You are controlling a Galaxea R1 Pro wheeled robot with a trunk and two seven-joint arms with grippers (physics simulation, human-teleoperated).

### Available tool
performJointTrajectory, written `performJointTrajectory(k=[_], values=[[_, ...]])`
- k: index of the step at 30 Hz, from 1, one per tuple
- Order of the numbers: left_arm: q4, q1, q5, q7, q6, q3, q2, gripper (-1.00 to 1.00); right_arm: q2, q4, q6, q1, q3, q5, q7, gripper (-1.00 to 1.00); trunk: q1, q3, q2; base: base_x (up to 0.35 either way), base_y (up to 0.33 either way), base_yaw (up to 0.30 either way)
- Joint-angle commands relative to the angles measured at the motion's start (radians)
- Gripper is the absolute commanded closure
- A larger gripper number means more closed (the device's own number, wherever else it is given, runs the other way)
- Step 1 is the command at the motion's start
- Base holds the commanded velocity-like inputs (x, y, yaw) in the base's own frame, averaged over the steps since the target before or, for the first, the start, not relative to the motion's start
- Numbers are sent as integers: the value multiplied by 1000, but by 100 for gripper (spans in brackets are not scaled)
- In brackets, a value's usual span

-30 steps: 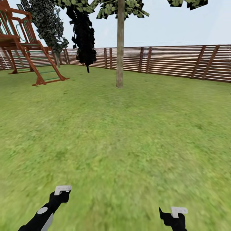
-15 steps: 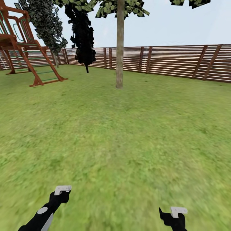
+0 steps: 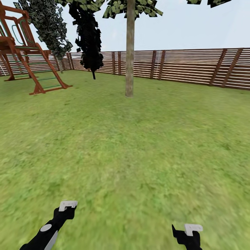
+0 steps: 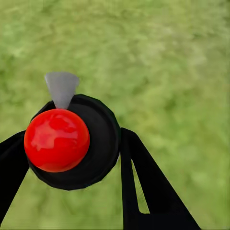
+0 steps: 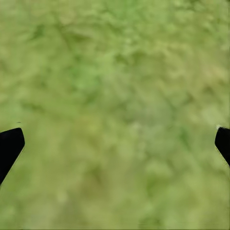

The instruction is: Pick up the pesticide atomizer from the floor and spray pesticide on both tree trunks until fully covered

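Observation:
In the left wrist view a black round-bodied pesticide atomizer (image 4: 98,143) with a red ball top and a grey nozzle sits between two black fingers (image 4: 143,187). My left gripper (image 3: 67,205) is shut on it, low over the grass. My right gripper (image 3: 189,231) hangs open over bare lawn, its fingertips (image 5: 9,143) wide apart. One tree stands ahead on the lawn, its straight grey-beige trunk (image 3: 129,55) far beyond both arms. Leaves of a second tree (image 3: 208,2) show at the upper right, with its trunk out of view.
A brown slat fence (image 3: 194,66) closes the garden at the back. A black-leaved tree (image 3: 88,38) and a leaning dark-green tree (image 3: 47,24) stand at the back left. A red-brown wooden play frame (image 3: 24,55) stands at the far left. Open grass (image 3: 132,149) stretches up to the trunk.
The whole view has shifted slightly, with the play frame sliding left and the tree's base a little lower: the camera moved. Both arms hold the same pose.

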Motion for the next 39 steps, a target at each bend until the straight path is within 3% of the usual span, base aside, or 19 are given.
performJointTrajectory(k=[1, 39], values=[[1, -1, 4, -10, -2, 6, -1, 100, 0, 0, -4, -1, -8, 6, 4, -100, 0, -1, 0, 339, 0, 0], [1, -1, 4, -10, 17, 6, -1, 100, -3, 0, -4, -1, -8, 8, 4, -100, 0, -1, 0, 339, 0, 0]])
